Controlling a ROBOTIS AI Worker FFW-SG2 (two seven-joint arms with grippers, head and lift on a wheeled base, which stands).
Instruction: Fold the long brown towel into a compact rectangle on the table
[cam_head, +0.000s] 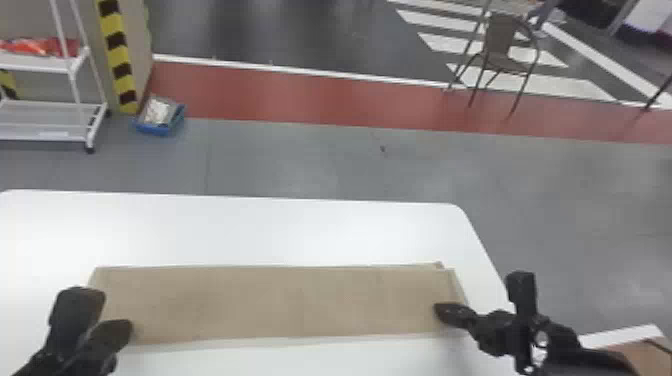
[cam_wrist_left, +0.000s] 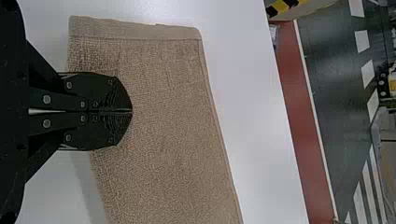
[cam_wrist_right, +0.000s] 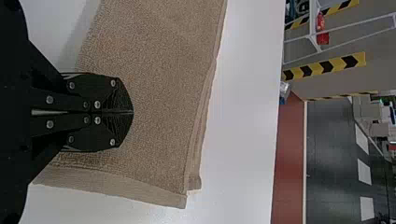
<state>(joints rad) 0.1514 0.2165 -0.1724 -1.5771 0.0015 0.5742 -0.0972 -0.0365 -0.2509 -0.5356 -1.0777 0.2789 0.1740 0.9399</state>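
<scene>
- At my far left, a white metal rack (cam_head: 35, 65) stands on the floor beyond the white, round-cornered surface (cam_head: 225, 227), with a red item (cam_head: 50, 47) on its shelf.
- My left pincer (cam_head: 123, 329) is pressed together over the left end of the long brown cloth towel (cam_head: 280, 302), hiding part of its near edge; I can't tell whether it touches.
- Beyond the surface on that side come a yellow-and-black striped post (cam_head: 117, 52) and, at its foot, a blue container (cam_head: 159, 131).
- The towel lies flat between my pincers, a long strip running crosswise, layers slightly offset at its far right corner.
- My right pincer (cam_head: 442, 312), also pressed together, covers some of the towel's right end; contact I can't tell.
- Farther right, well beyond the surface, stands a brown chair (cam_head: 501, 42).
</scene>
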